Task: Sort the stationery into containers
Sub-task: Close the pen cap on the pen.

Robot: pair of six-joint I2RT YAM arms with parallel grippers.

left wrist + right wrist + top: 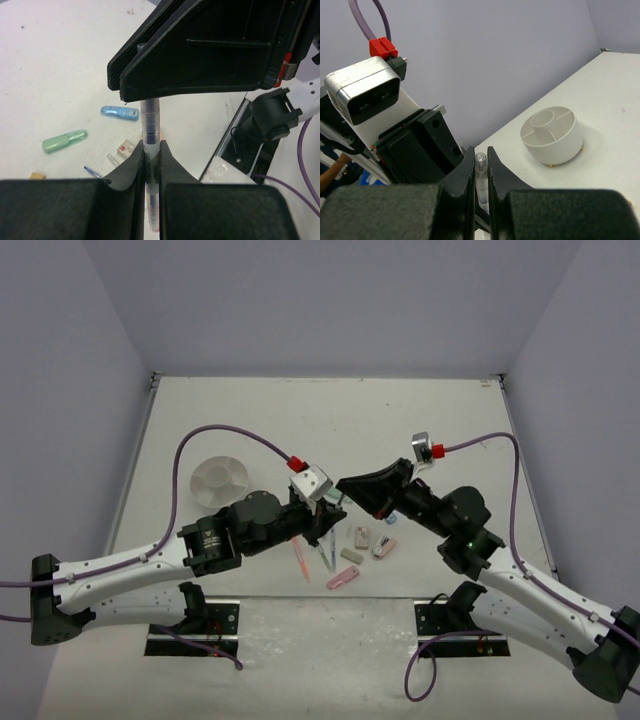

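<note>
A clear-bodied grey-blue pen point(150, 125) is held in the air between both grippers, above the table's near middle. My left gripper point(151, 150) is shut on its lower part. My right gripper point(480, 157) is shut on its capped end point(481, 170). The two grippers meet tip to tip in the top view, left point(325, 516) and right point(346, 490). The round white compartmented holder point(221, 478) stands to the left and shows empty in the right wrist view point(552, 135). More stationery lies below: a pink pen point(301, 560), a blue pen point(326, 556), a pink marker point(342, 579) and eraser blocks point(361, 536).
In the left wrist view a blue marker point(120, 112), a green marker point(65, 141) and a small clear eraser block point(123, 149) lie on the table under the pen. Purple cables arc over both arms. Grey walls close in the table on three sides.
</note>
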